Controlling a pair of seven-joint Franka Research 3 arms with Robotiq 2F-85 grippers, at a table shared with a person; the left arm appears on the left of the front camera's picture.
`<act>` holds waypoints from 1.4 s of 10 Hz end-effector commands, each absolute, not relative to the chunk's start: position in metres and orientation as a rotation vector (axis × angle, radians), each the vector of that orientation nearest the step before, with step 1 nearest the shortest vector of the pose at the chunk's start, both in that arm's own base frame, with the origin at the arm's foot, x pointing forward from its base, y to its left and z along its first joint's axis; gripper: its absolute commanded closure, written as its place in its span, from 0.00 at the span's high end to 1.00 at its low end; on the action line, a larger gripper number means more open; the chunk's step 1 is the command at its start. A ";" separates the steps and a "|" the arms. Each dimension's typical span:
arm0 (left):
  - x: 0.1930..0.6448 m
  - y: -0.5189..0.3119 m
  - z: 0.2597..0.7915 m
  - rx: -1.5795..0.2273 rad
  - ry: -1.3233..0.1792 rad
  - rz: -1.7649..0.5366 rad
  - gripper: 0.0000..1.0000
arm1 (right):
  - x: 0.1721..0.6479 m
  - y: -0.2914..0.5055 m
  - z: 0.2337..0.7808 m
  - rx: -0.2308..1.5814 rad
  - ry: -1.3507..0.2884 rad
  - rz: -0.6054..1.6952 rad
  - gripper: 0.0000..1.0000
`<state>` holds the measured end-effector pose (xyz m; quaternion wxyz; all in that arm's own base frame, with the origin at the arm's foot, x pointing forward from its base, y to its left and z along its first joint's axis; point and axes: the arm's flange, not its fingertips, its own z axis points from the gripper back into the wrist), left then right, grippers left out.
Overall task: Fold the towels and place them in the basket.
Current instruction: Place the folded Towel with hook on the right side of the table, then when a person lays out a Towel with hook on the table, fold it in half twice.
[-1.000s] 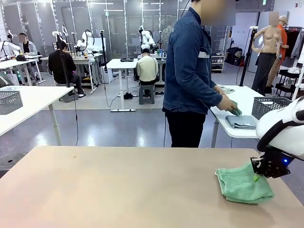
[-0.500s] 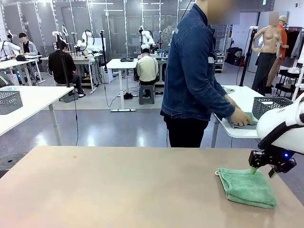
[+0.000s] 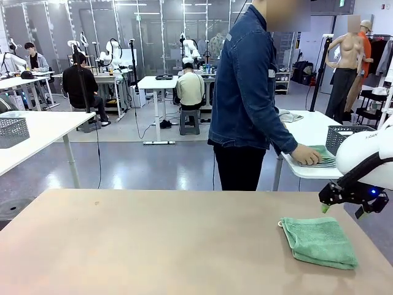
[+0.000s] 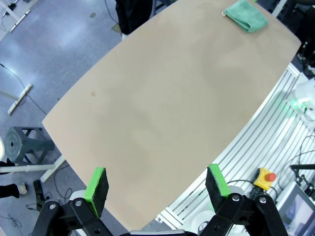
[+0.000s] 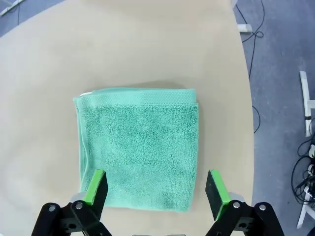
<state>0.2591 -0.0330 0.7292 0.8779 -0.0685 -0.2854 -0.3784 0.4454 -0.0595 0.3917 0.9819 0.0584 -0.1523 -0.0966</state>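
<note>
- Hovering just above the table: the right gripper [image 3: 341, 209] is hanging over the far edge of the mint green towel [image 3: 319, 241], not touching it. Its jaws are standing wide, with nothing between the green pads [image 5: 96, 183].
- The mint green towel is lying folded into a flat square on the tan table [image 3: 153, 239], close to the table's right edge and toward its near right corner. A small white tag is showing at the towel's far left corner.
- In the right wrist view the towel [image 5: 138, 142] is lying squarely under the right gripper [image 5: 156, 184], one fingertip over each side of it.
- The left gripper [image 4: 156, 182] is hanging high above the table's left part, jaws wide and holding nothing; the towel [image 4: 245, 14] is sitting well apart from it.
- A person in a denim jacket is standing beyond the table's far edge, resting a hand [image 3: 307, 153] on a folded towel [image 3: 325, 161] on a white side table [image 3: 307, 126].
- A dark wire-mesh basket [image 3: 351, 136] is standing on that side table, just beside the hand.
</note>
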 end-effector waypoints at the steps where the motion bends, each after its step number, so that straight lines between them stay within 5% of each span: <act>1: 0.259 -0.034 0.730 -0.131 -0.597 -0.770 1.00 | 0.446 -0.063 0.390 0.119 -0.307 -0.205 1.00; 14: 0.259 -0.034 0.730 -0.131 -0.597 -0.770 1.00 | 0.446 -0.063 0.390 0.119 -0.307 -0.205 1.00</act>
